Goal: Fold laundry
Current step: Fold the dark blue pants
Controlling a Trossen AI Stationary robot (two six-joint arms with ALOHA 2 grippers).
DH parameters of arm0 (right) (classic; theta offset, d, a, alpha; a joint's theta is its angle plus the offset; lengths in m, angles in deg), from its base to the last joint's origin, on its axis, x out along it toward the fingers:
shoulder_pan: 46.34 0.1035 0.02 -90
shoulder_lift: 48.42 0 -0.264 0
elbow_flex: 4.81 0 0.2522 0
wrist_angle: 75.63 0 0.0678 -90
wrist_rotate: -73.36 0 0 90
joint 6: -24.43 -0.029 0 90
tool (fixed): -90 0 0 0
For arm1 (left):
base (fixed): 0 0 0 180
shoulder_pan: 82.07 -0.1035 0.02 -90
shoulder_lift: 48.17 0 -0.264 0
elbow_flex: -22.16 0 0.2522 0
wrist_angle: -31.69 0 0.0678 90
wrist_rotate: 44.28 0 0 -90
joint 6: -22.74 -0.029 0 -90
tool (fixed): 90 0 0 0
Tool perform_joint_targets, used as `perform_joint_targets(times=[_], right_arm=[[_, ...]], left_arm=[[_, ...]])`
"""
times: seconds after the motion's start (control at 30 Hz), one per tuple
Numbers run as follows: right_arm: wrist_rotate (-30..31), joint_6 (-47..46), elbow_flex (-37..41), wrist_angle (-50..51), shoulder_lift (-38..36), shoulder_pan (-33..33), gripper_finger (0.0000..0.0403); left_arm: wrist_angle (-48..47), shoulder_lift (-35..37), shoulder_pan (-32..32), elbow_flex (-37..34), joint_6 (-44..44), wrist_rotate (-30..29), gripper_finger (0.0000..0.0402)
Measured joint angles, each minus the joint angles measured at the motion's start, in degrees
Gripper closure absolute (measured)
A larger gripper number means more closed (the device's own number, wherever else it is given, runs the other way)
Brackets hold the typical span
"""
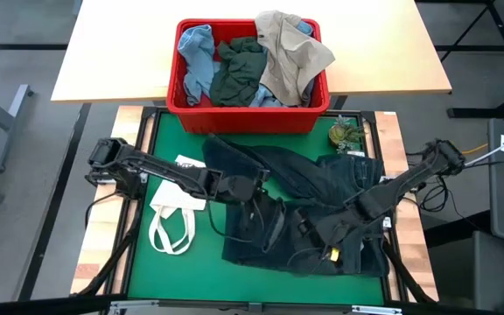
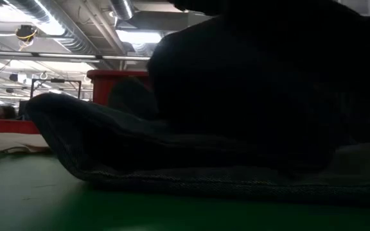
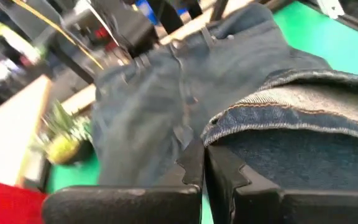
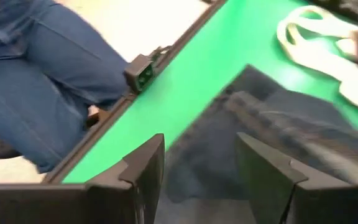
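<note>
Counter (image 1: 175, 262): you have a green mat framed in black, with a pale wooden surface beyond it.
Jeans (image 1: 322, 188): your dark navy pair lies spread over the right half of the mat, waistband toward the right edge, one leg folded back diagonally toward the bin. Orange stitching shows along a turned-over hem in the left wrist view.
Red bin (image 1: 248, 118): it sits at the far edge of the mat and holds the rest of your laundry.
Beige piece (image 1: 291, 52): heaped at the bin's right end, spilling over the rim.
Dark green-grey piece (image 1: 239, 70): bunched in the bin's middle.
Light blue piece (image 1: 195, 57): crumpled at the bin's left end.
Tote bag (image 1: 173, 214): white, flat on the mat left of the jeans, loop handles toward you.
Left arm: reaches across from the left; its fingers (image 3: 202, 163) are pressed shut, low over the jeans at the folded hem, gripping its corner.
Right arm: comes in from the right; its fingers (image 4: 194, 168) stand well apart over the near edge of the jeans, holding nothing.
Person: blue-jeaned legs (image 4: 36, 74) show beside the counter.
</note>
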Motion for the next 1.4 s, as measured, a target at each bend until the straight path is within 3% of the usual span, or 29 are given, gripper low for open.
perform_joint_targets(times=[0.27,0.5,0.8,1.17,1.4], right_arm=[[10.0,0.0,0.0,8.2,-6.6,0.0,0.0208],[19.9,0.0,0.0,18.0,-7.4,-0.1,0.0207],[21.1,0.0,0.0,22.7,-7.3,-0.1,0.0207],[16.9,0.0,0.0,22.8,-7.3,-0.1,0.0207],[13.2,0.8,0.0,23.4,-7.3,-0.1,0.0207]], left_arm=[[17.2,-8.1,-2.3,0.0,-4.3,0.1,0.0401],[26.8,-15.1,-2.8,0.0,-4.3,0.1,0.0389],[42.9,-22.9,-3.7,0.0,-3.9,0.1,0.0338],[41.0,-21.0,-4.4,3.3,8.7,-0.5,0.0246],[17.8,-14.6,-3.8,7.6,10.0,-0.3,0.0239]])
